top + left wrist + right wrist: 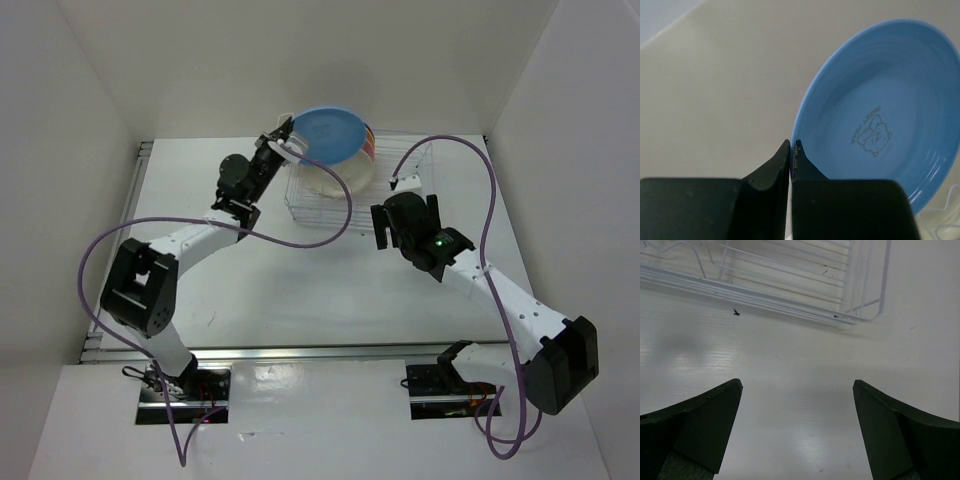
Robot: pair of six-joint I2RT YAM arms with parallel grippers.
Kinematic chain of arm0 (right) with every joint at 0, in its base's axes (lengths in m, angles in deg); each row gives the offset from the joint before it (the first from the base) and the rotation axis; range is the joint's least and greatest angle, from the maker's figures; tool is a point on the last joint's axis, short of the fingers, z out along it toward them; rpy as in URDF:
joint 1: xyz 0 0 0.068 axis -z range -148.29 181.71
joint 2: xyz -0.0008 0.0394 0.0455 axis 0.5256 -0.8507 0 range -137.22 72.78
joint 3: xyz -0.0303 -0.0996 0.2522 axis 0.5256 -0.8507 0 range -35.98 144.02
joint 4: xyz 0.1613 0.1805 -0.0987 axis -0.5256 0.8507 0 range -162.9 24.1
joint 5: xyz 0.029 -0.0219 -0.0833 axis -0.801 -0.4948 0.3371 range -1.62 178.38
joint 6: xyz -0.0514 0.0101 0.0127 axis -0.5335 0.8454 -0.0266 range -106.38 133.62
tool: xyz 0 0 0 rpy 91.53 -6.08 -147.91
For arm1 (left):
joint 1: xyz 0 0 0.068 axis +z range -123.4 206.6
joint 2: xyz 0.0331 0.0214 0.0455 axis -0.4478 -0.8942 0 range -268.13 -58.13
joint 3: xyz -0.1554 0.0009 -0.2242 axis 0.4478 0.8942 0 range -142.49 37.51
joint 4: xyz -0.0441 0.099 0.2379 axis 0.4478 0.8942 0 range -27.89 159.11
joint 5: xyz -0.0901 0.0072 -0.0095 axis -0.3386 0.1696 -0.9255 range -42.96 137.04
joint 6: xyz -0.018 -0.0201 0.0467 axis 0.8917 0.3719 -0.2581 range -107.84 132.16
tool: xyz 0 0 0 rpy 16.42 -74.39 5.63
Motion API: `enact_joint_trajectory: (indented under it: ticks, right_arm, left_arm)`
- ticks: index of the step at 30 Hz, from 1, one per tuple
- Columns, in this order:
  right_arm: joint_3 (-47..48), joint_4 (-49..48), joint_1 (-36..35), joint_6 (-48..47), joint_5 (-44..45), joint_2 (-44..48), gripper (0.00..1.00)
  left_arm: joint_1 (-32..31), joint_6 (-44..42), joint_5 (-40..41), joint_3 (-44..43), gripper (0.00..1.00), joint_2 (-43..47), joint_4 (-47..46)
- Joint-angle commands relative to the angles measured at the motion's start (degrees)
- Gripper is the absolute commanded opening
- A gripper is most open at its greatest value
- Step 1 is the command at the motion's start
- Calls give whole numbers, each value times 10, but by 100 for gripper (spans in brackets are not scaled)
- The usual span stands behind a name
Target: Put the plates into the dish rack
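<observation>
The right hand (797, 387) hangs wide open and empty over the white surface (790, 360), near the white wire dish rack (765, 300). Farther back, the round light blue plastic plate (880, 115) is held tilted above the rack. The left hand (791, 144) has its 2 fingertips pressed together on the plate's rim.

The blue plate (330, 132) hides most of the plates (371, 141) behind.

The light blue plate (880, 115) carries the only legible wording: faint curved lettering, apparently "SWEET BEAR", at about 10 o'clock of a small bear outline (876, 141) at its centre.
</observation>
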Motion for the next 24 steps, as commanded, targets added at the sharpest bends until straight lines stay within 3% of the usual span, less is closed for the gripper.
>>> enact_joint_trajectory:
  ticks: [1, 11, 24]
  right_arm:
    - [1, -20, 3, 13, 3, 0, 100]
    - [-16, 24, 3, 50, 8, 12, 100]
    - [-16, 60, 3, 72, 24, 12, 100]
  left_arm:
    - [-16, -84, 34, -55, 0, -24, -193]
    - [-34, -115, -84, -128, 0, -93, -121]
    - [-66, -155, -95, 14, 0, -31, -111]
